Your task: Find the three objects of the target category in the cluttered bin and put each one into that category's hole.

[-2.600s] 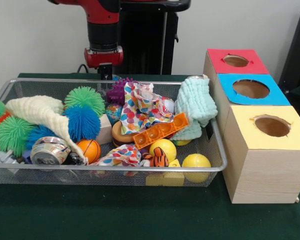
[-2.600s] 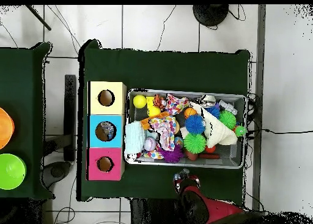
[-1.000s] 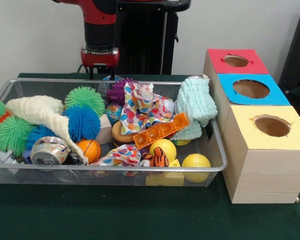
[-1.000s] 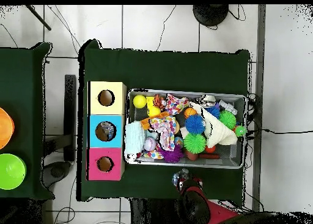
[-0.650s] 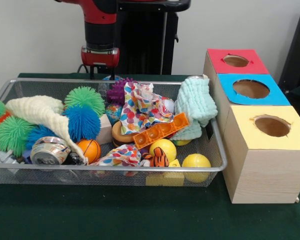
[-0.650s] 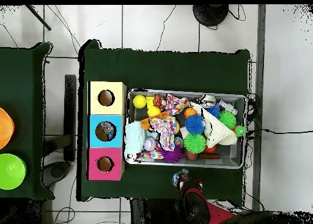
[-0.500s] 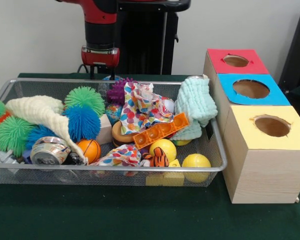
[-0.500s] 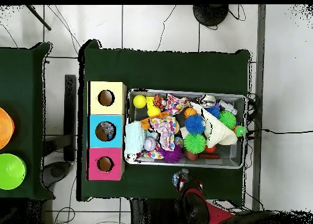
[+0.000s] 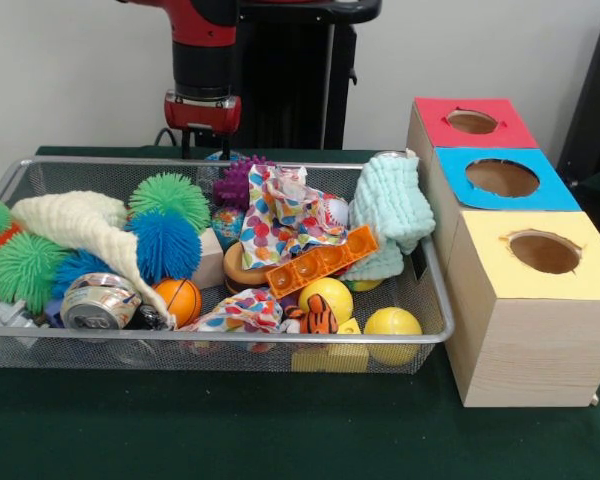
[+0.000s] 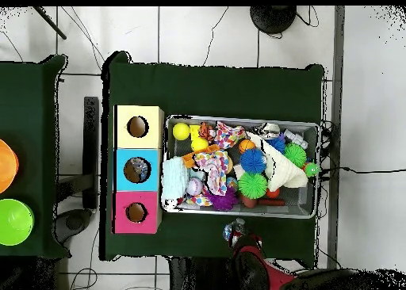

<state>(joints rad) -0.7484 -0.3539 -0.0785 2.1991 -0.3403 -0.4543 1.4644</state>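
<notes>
Pincer (image 9: 202, 152) grip unclear behind bin (image 9: 10, 178); orange tray (image 9: 320, 261) lies diagonally.

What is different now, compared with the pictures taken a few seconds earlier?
The robot's hand has turned a little and opened behind the far rim of the silver wire-mesh bin. It holds nothing. The toys and cloths in the bin and the three wooden boxes with coloured tops stayed where they were.

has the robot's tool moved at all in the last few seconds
Yes. In the front view the tool has shifted slightly left; its tips still hang at the wire bin's far rim.
</notes>
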